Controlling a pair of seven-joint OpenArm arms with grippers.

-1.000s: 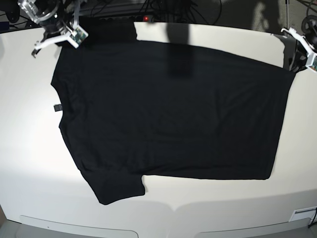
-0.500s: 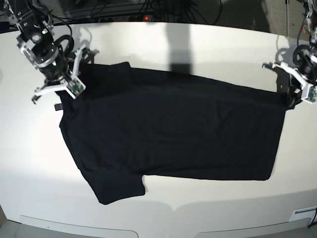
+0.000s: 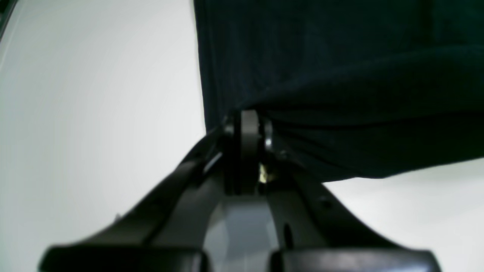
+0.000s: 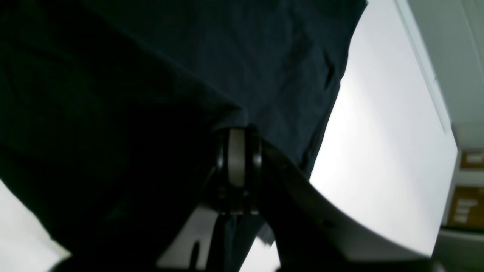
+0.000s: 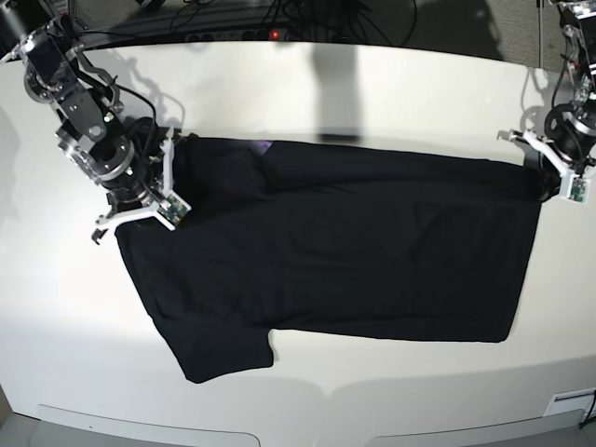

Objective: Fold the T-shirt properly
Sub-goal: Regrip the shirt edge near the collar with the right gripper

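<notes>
The black T-shirt (image 5: 345, 251) lies spread on the white table (image 5: 56, 307), with one sleeve (image 5: 223, 349) at the front left. Its far edge is lifted and folded toward the front, and a bit of purple print (image 5: 267, 146) peeks out at the fold. My right gripper (image 5: 144, 212) is shut on the shirt's far left edge; the right wrist view shows its closed fingertips (image 4: 237, 151) pinching black cloth (image 4: 151, 75). My left gripper (image 5: 556, 182) is shut on the far right corner; the left wrist view shows its closed fingertips (image 3: 245, 128) holding a cloth fold (image 3: 359, 124).
Cables and a power strip with a red light (image 5: 275, 34) run along the table's back edge. The table's front rim (image 5: 307, 410) is near the sleeve. Brown boxes (image 4: 467, 204) stand beyond the table's side.
Both grippers have moved from the back of the table toward the front, drawing the shirt's far edge over its body. The neck tag is now covered and the shirt looks shorter.
</notes>
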